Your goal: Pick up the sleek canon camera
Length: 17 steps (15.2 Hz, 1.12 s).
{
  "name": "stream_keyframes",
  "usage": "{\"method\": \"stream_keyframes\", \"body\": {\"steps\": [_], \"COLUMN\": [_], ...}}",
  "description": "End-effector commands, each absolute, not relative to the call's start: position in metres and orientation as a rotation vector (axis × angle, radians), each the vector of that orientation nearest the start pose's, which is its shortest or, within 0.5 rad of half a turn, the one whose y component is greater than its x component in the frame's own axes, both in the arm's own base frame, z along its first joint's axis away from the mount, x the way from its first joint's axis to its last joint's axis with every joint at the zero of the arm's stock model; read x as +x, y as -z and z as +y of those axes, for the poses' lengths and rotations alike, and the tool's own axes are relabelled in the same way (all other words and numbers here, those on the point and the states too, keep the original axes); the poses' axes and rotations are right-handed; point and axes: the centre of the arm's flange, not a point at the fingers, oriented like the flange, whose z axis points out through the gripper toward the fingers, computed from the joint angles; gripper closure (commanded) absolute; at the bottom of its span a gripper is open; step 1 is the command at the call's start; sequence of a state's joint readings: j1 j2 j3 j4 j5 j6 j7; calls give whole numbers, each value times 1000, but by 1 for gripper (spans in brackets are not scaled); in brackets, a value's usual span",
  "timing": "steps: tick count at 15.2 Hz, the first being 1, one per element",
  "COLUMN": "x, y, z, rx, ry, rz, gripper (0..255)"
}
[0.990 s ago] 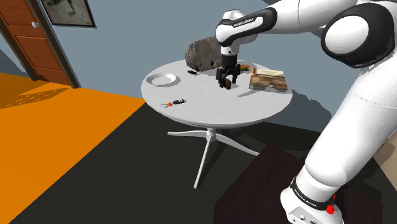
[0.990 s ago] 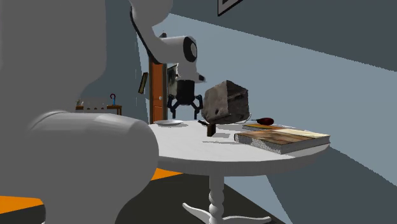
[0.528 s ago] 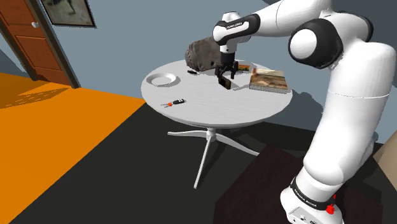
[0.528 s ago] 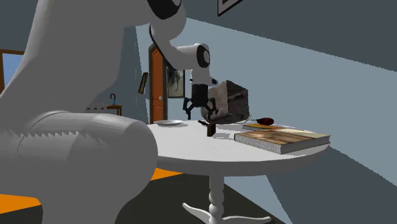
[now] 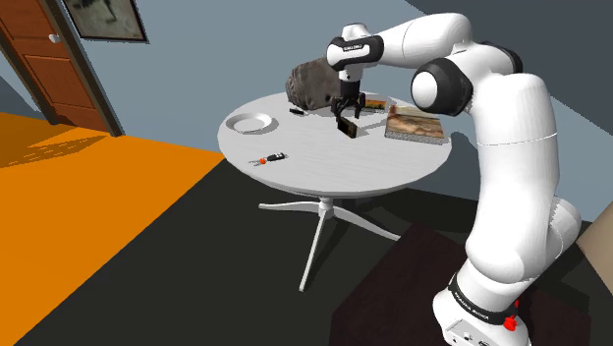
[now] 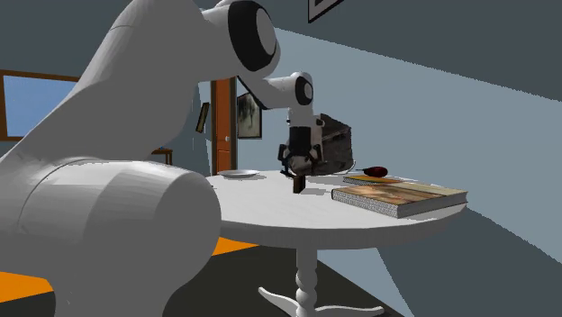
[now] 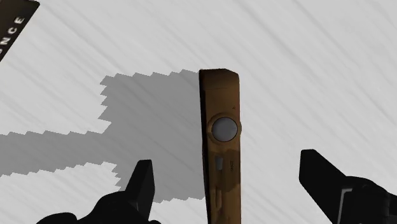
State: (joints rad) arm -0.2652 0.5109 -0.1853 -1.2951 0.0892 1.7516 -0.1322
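Camera, thin and brown, standing on edge on the desk, not picked up yet. Hand wide open just above camera, fingers on both sides, not touching. Left: go down, squeeze, lift

Bright, flat light; a hard, stair-stepped shadow lies on the table ahead of one finger, beside the camera.

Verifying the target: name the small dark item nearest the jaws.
The slim brown camera, standing upright beneath the open jaws; the black-and-red item and small black piece lie flat elsewhere.
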Motion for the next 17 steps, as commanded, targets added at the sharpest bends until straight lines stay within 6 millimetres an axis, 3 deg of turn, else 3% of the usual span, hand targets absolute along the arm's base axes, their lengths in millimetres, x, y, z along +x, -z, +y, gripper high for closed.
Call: {"method": "stream_keyframes", "body": {"steps": [1,7,8,17], "x": [648,648,647,648], "y": [-442,-418,-417,-418], "z": [-275,-275,-275,-275], "rx": [-3092,-3092,-3092,-3092], "ry": [-69,-69,-69,-69], "rz": [494,494,494,494], "gripper": [0,0,255,255]}}
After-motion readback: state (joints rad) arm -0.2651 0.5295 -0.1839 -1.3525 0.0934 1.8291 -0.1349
